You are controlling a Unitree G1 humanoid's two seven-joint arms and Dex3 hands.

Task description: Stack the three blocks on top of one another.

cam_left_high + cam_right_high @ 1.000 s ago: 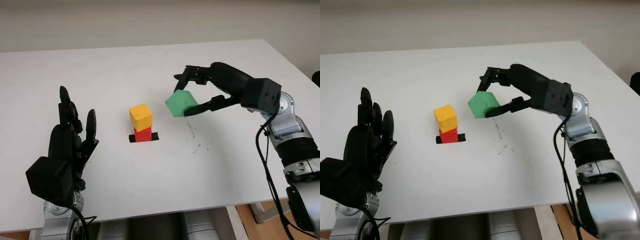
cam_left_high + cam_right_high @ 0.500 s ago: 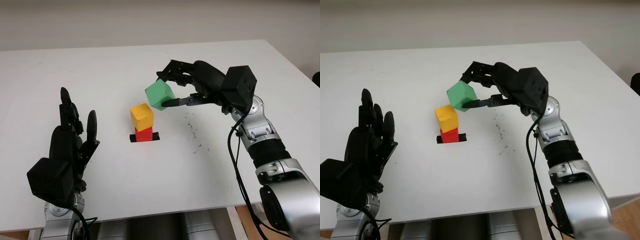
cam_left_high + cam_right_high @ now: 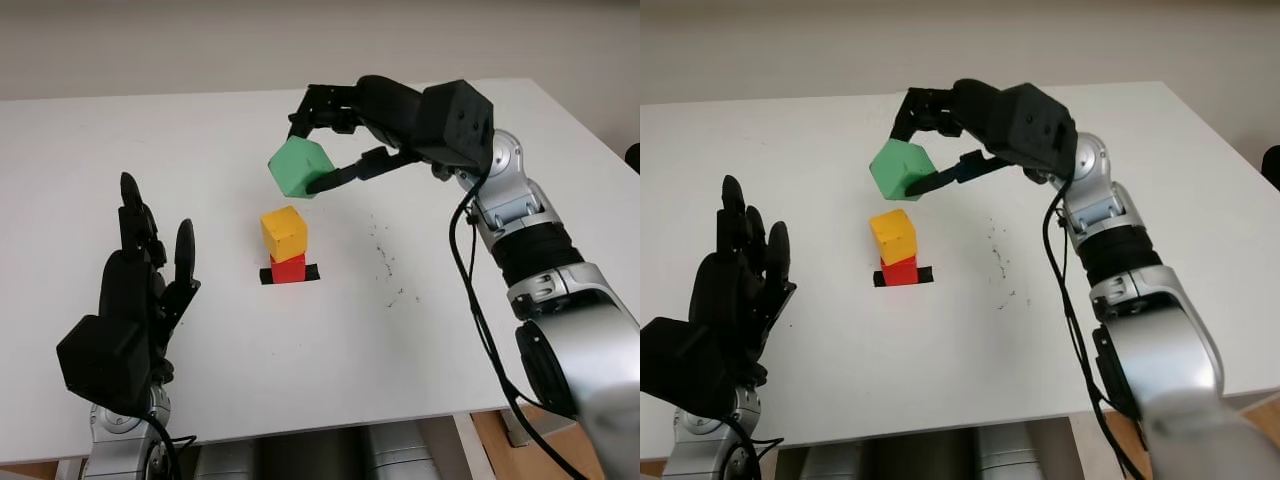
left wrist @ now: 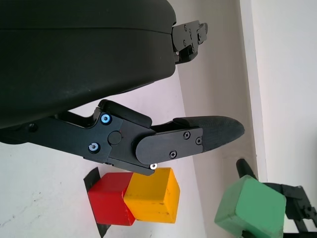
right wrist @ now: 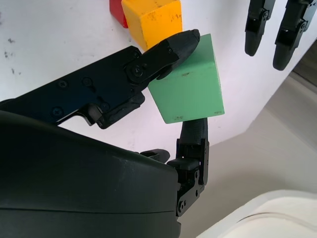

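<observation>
Matt painted green block [image 3: 299,167], matt black plastic fingers [image 5: 163,54], smooth white table [image 3: 420,330]

Wide white rectangular table [image 3: 300,380]: matte top, a few small dark specks right of centre. Plain pale beige wall [image 3: 300,45]: runs behind the table's far edge, at 12 o'clock. Light brown wooden floor [image 3: 495,445]: strip visible past the table's near corner, at 5 o'clock.
</observation>
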